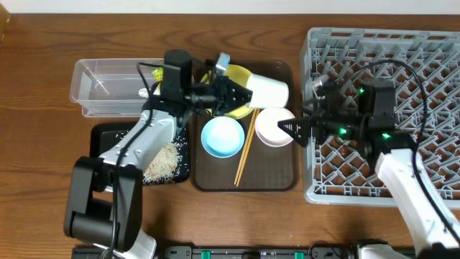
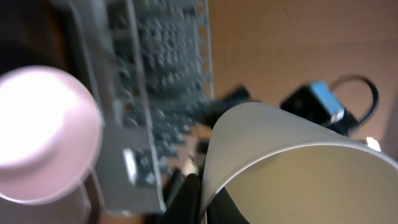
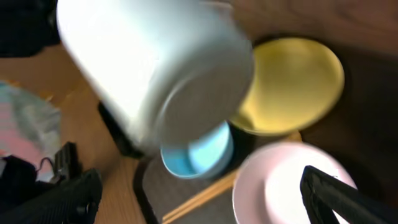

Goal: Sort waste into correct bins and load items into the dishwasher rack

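Note:
My left gripper (image 1: 233,93) is shut on the rim of the small pale cup (image 1: 270,92), which it holds on its side above the brown serving tray (image 1: 277,180). One finger is inside the cup (image 2: 298,162) and one outside. The cup also shows in the right wrist view (image 3: 161,74). My right gripper (image 1: 291,129) is open, at the right edge of the white bowl (image 1: 272,126), and its fingers are above the bowl's edge. The light blue bowl (image 1: 221,137), the chopsticks (image 1: 244,155) and the yellow plate (image 1: 237,74) lie on the serving tray. The plate is partly hidden by my left arm.
The grey dishwasher rack (image 1: 431,50) fills the right side. The clear tub (image 1: 108,86) stands at the back left. The black tray (image 1: 115,137) in front of it holds rice scraps (image 1: 164,162). I cannot make out the tissue.

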